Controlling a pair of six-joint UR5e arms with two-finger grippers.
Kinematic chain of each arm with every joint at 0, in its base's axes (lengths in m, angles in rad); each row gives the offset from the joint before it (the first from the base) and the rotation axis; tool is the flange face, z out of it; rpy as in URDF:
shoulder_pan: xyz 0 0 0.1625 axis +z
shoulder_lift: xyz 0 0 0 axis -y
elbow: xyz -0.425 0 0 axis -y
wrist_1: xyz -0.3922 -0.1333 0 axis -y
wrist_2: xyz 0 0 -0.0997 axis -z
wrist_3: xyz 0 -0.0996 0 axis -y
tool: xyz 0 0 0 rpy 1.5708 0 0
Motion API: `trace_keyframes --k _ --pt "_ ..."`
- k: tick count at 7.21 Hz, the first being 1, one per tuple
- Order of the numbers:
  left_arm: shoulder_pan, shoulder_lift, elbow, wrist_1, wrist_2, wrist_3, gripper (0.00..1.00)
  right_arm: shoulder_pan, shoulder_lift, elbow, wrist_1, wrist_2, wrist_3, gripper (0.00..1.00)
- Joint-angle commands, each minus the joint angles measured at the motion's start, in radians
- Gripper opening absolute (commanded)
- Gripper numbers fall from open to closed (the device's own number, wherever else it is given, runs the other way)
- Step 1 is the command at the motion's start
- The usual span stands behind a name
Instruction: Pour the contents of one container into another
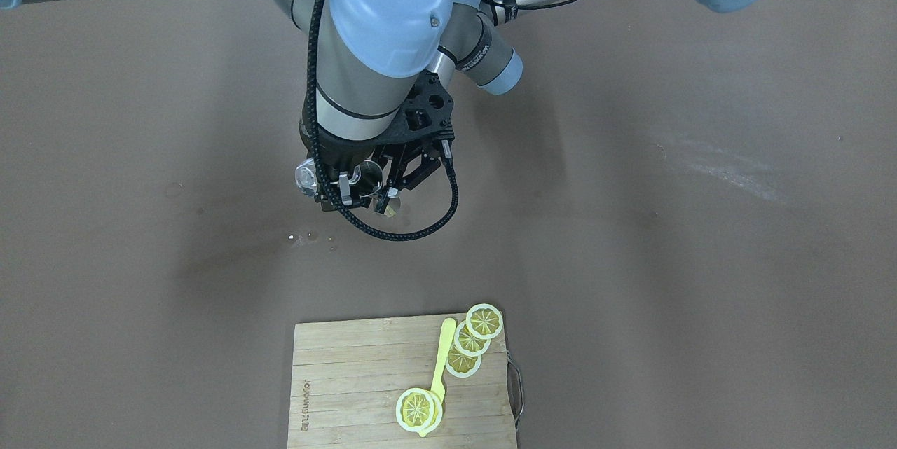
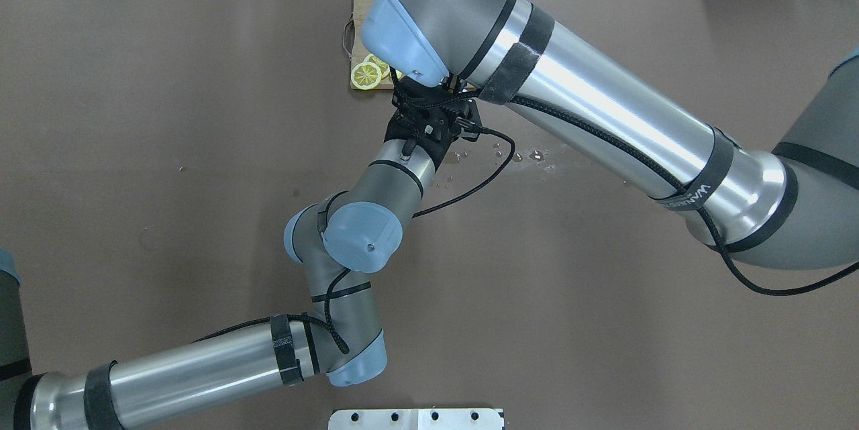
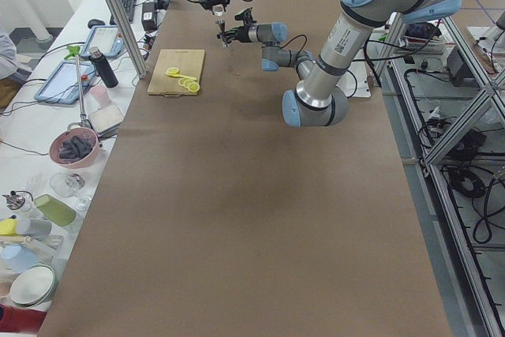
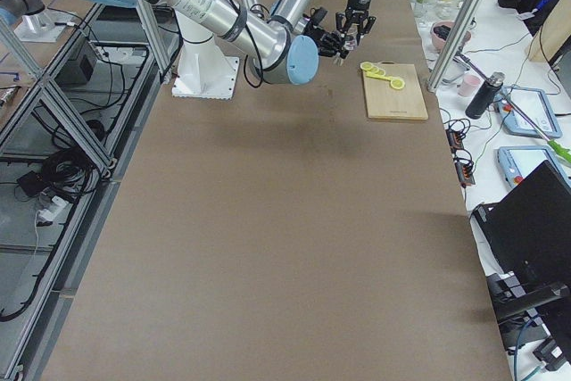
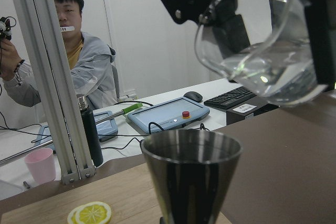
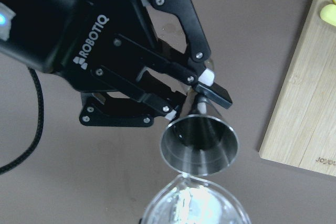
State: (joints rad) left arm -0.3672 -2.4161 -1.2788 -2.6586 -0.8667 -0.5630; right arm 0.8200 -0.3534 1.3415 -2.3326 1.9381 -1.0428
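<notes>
With the right end effector clamped on the tilted glass beaker and the left end effector on the steel jigger, an off-centre lip could spill water onto the worktop.

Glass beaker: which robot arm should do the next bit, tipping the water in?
Right. The right gripper holds the glass beaker, tilted with water inside, lip close above the open steel jigger. The left gripper just holds that jigger upright by its waist.
</notes>
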Motion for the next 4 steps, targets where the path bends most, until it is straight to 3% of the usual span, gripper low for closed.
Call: trace_keyframes --k 1,4 --pt "0.001 0.0 -0.001 -0.001 0.0 0.0 0.0 -0.007 0.011 -0.015 -0.042 -0.022 -0.023 0.0" --pt "-0.001 0.002 -0.001 -0.001 0.0 0.0 0.0 -0.01 0.014 -0.025 -0.071 -0.037 -0.046 0.0"
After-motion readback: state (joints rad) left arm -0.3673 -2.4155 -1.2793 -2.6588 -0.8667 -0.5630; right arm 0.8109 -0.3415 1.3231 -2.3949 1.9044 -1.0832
